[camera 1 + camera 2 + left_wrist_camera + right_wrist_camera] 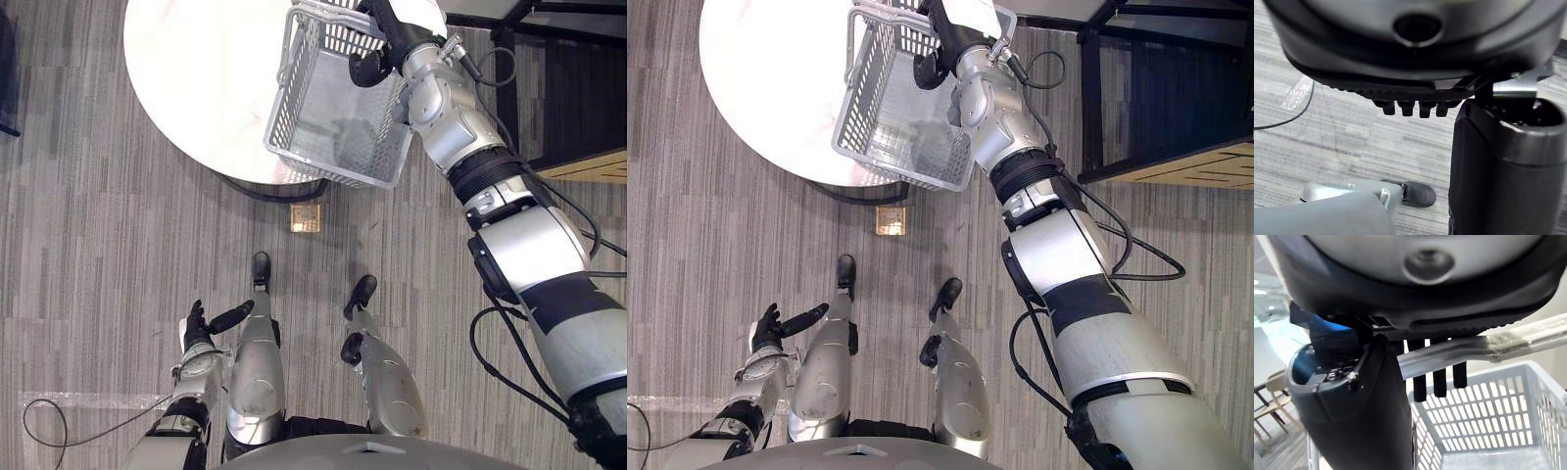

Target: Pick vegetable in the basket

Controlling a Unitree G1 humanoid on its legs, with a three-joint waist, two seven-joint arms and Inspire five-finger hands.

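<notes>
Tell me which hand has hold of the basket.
The right hand, curled round the handle of the basket above the table; the left hand hangs open, holding nothing.

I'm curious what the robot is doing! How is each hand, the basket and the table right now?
right hand: shut round the basket by its handle.
left hand: open, hanging low, holding nothing.
basket: looks empty, one corner past the edge of the table.
table: round, white, under the basket.

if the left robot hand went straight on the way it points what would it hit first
Probably the grey carpet floor: past the left robot hand nothing else lies in line, though depth is unclear.
</notes>
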